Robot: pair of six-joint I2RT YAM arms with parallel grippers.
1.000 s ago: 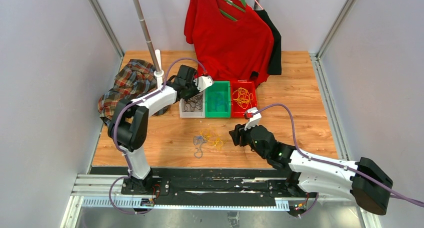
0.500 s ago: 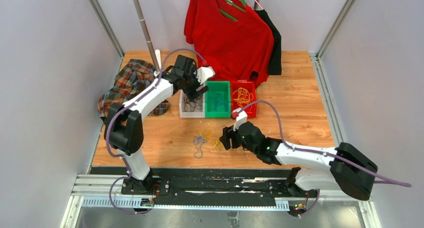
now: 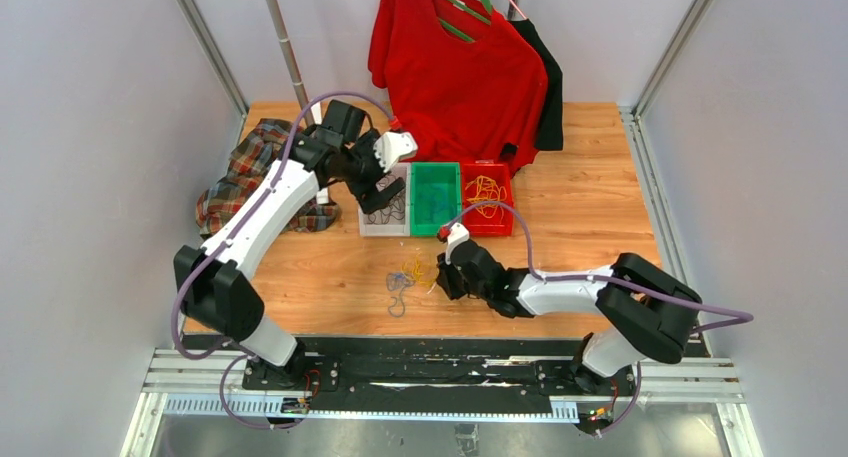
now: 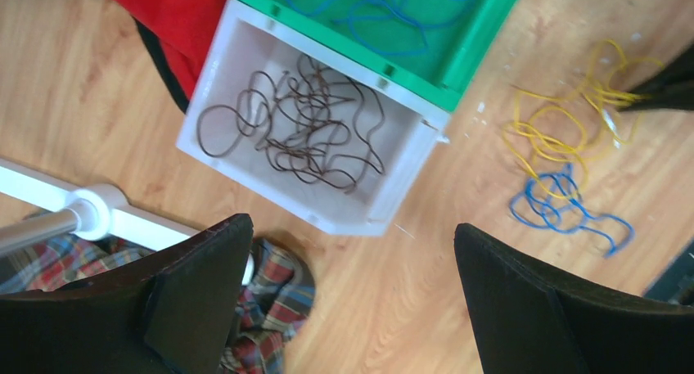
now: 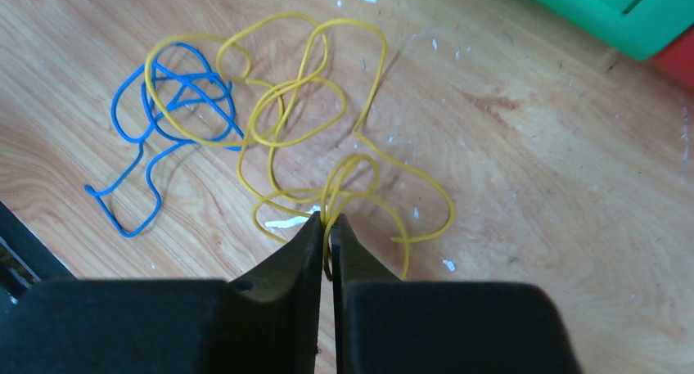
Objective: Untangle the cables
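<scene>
A small tangle of cables lies on the wooden table, a yellow cable (image 5: 303, 104) looped through a blue cable (image 5: 176, 87). My right gripper (image 5: 329, 218) is shut on a loop of the yellow cable at the tangle's right side (image 3: 425, 273). My left gripper (image 4: 352, 231) hangs wide open and empty above the white bin (image 4: 409, 157), which holds several black cables (image 4: 303, 132). The green bin (image 4: 458, 71) beside it holds blue cables (image 4: 368, 2). In the top view the left gripper (image 3: 382, 189) is over the white bin's near-left part.
A red bin (image 3: 506, 192) with yellow cables stands right of the green bin. A plaid shirt (image 3: 250, 172) lies at the left by a metal pole (image 3: 290, 57) and its white base (image 4: 98, 210). A red shirt (image 3: 455, 67) hangs at the back.
The left gripper opened and pulled up and back from the white bin. The right gripper moved left to the tangle and closed on the yellow cable.
</scene>
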